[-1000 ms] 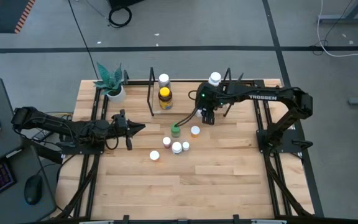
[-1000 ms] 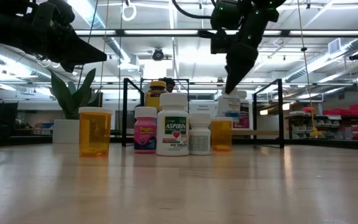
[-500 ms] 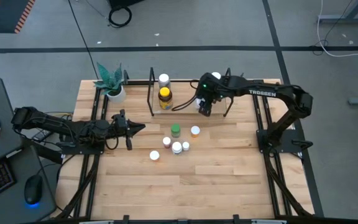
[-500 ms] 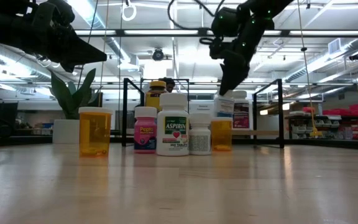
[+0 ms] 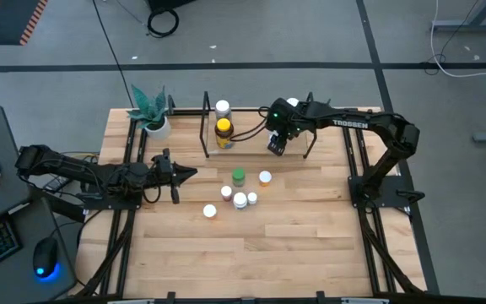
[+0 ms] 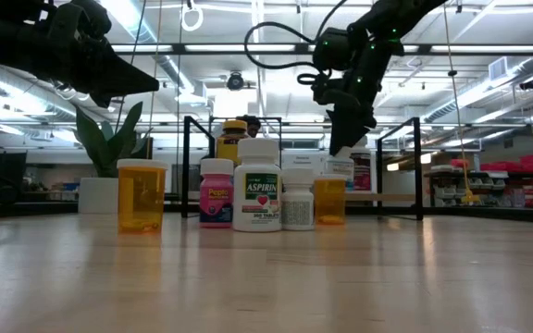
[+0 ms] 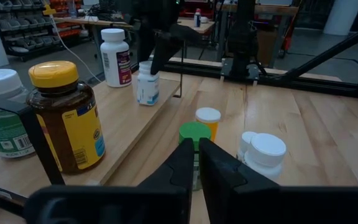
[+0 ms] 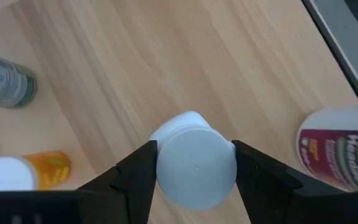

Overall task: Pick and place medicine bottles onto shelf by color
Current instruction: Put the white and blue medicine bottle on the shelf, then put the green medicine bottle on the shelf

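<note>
Setting white bottle [image 8: 196, 167] on shelf [image 5: 247, 144], pinched in right gripper [image 5: 278, 144]; three bottles already there, six left on table [image 5: 310, 245]; left gripper [image 5: 186, 175] idle, fingers together.

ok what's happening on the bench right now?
The right claw is shut on a small white-capped bottle, at the low black-framed shelf at the table's far side. A yellow-lidded amber bottle already stands on the shelf. Six more bottles, among them a green-capped one, wait mid-table. The left claw hovers idle on the left.

Wooden table [image 5: 294, 245] carries bottles [image 5: 240, 199], shelf [image 5: 212, 152], plant [image 5: 150, 110].
</note>
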